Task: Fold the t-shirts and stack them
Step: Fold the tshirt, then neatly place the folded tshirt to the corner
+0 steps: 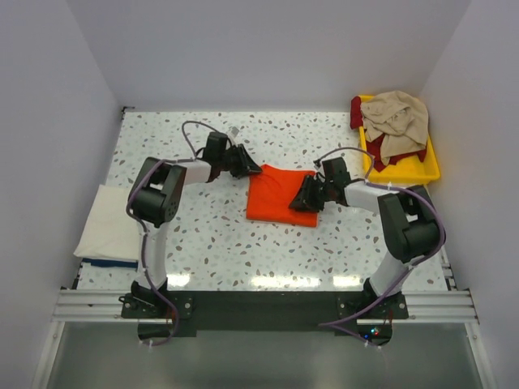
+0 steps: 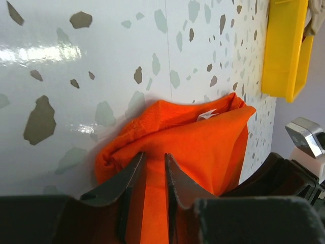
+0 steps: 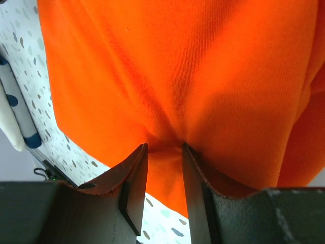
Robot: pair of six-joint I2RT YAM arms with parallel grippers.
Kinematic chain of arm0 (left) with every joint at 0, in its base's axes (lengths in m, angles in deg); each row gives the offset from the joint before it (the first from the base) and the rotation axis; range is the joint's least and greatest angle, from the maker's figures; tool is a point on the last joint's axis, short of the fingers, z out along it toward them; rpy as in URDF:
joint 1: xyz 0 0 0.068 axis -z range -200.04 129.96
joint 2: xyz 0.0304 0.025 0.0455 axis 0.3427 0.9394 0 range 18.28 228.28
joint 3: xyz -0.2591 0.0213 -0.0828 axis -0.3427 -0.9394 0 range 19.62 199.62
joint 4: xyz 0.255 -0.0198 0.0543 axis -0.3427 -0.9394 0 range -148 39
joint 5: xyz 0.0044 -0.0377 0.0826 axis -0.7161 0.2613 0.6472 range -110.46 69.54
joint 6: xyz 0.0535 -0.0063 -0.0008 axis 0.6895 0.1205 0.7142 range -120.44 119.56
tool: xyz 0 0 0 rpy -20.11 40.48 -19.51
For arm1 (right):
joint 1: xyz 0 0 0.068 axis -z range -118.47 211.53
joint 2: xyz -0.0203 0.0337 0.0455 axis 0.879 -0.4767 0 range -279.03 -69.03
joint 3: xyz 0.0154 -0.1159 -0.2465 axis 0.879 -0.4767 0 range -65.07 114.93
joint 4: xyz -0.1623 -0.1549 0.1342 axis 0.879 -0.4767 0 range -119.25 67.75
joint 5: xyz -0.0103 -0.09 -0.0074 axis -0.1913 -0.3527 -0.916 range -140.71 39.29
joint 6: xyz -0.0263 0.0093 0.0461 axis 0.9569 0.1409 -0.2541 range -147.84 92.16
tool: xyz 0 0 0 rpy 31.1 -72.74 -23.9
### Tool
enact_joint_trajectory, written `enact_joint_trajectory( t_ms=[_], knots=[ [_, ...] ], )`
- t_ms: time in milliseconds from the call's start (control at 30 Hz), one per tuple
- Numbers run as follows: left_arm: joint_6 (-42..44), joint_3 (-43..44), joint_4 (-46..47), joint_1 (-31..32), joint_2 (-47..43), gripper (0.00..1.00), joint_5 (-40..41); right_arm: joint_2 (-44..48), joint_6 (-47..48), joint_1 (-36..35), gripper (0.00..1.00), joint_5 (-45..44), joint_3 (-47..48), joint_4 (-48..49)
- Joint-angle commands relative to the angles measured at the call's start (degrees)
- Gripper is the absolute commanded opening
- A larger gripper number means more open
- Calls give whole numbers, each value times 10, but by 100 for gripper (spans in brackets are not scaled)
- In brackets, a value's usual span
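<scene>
Near the middle of the speckled worktop (image 1: 212, 247) lies the orange t-shirt (image 1: 278, 198), gathered into a rough square with uneven edges. Both arms reach in from the near edge and meet it from opposite sides.

The left claw (image 1: 248, 168) is at the shirt's far left corner. Its wrist camera shows the two dark fingers (image 2: 130, 179) drawn close together with a thin strip of orange cloth showing between them, as it opens and lets go of the fabric. Beyond the fingertips the cloth bunches into soft folds, and a small white neck tag (image 2: 207, 115) peeks out at the shirt's far edge.

The right claw (image 1: 307, 197) is at the shirt's right edge. Its wrist camera shows the fingers (image 3: 135, 179) slightly apart, with a puckered ridge of orange cloth lying between them, but it is not yet grasping the shirt. Orange fabric fills most of that view.

At the far right corner of the worktop sits a yellow tray (image 1: 431, 168). A crumpled beige t-shirt (image 1: 397, 120) is heaped in it, on top of a dark red t-shirt (image 1: 357, 110) that spills over the tray's left rim.

At the left edge of the worktop, well apart from the orange shirt, a folded cream-white t-shirt (image 1: 109, 225) rests on a navy t-shirt (image 1: 112, 263), of which only the near edge shows.
</scene>
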Motion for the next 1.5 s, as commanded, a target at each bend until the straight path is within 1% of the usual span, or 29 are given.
enact_joint_trajectory(
  t_ms=[0,67,133,167,200,233,267,333,367,433,467,567,633,767,800,1000,1167,1233,1300,1367,1400,1467],
  knots=[
    [10,19,-5,-19,-7,26,19,13,18,11,38,-23,-35,-12],
    [16,31,-13,-25,-16,27,12,21,25,12,38,-19,-30,-18],
    [24,34,-21,-28,-38,33,7,31,27,12,38,-15,-18,-27],
    [30,33,-24,-28,-49,36,10,34,30,12,38,-15,-13,-31],
    [37,32,-45,-28,-62,45,20,38,32,12,38,-16,-6,-44],
    [52,24,-56,-28,-88,49,38,47,35,12,40,-24,10,-52],
    [57,15,-75,-27,-101,55,44,55,37,11,41,-31,18,-62],
    [65,-20,-86,-28,-139,60,64,68,39,12,42,-48,39,-87],
    [66,-33,-87,-27,-149,63,64,82,41,12,45,-67,45,-94],
    [67,-69,-88,-23,-172,65,57,92,48,16,48,-94,68,-119],
    [69,-81,-90,-20,-179,66,52,98,52,17,52,-119,74,-132],
    [79,-121,-90,-8,-200,70,44,89,67,25,55,-167,102,-160],
    [77,-155,-77,-5,-210,72,29,80,77,34,58,-179,117,-167],
    [82,-180,-57,-4,-204,74,7,56,90,61,64,-191,127,-163],
    [82,-184,-52,-3,-202,74,-6,39,106,62,66,-195,136,-165],
    [87,-180,-53,3,-177,74,-7,-37,145,63,66,-200,174,-172],
    [97,-174,-77,12,-158,72,24,-66,147,63,66,-217,185,-172],
    [102,-170,-85,19,-152,70,37,-73,144,63,63,-220,190,-173],
    [102,-168,-88,23,-144,70,51,-77,141,64,55,-222,200,-172],
    [99,-167,-92,26,-137,68,64,-87,141,63,53,-222,212,-178],
    [99,-168,-94,31,-135,67,69,-90,141,62,47,-219,215,-178],
    [95,-165,-101,35,-128,66,84,-98,141,63,42,-217,224,-180]
  ],
)
